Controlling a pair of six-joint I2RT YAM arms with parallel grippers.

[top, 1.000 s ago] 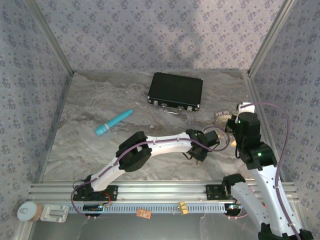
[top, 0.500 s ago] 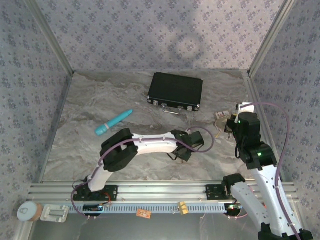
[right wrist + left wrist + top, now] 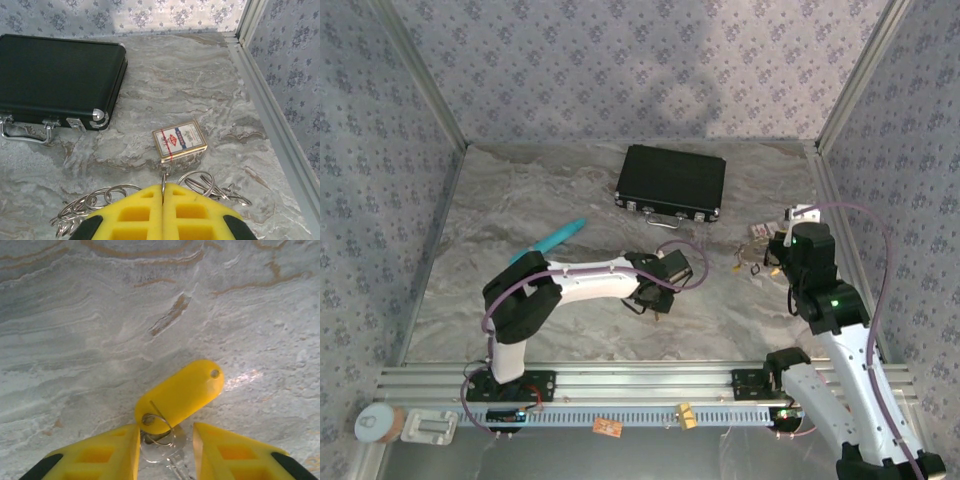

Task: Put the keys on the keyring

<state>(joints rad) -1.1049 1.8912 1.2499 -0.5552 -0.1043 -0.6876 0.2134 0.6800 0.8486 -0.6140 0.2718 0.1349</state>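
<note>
A silver key (image 3: 161, 449) on a small split ring with a long yellow tag (image 3: 180, 395) lies on the marble table between the fingers of my left gripper (image 3: 165, 432). The jaws stand apart; the left finger touches the key and a gap shows on the right. From above, the left gripper (image 3: 656, 300) hangs low over the middle of the table. My right gripper (image 3: 163, 187) is shut on the thin edge of the keyring (image 3: 163, 178); a small card box lies on the table. From above, the right gripper (image 3: 772, 262) sits near the right wall.
Several loose split rings (image 3: 95, 197) lie around the right fingers, more on their left. A black case (image 3: 672, 183) stands at the back. A teal stick (image 3: 560, 237) lies behind the left arm. The metal wall rail (image 3: 270, 115) runs close on the right.
The left arm has swung left, away from the right gripper toward the table's middle, and its jaws have widened. The right arm has hardly moved.
</note>
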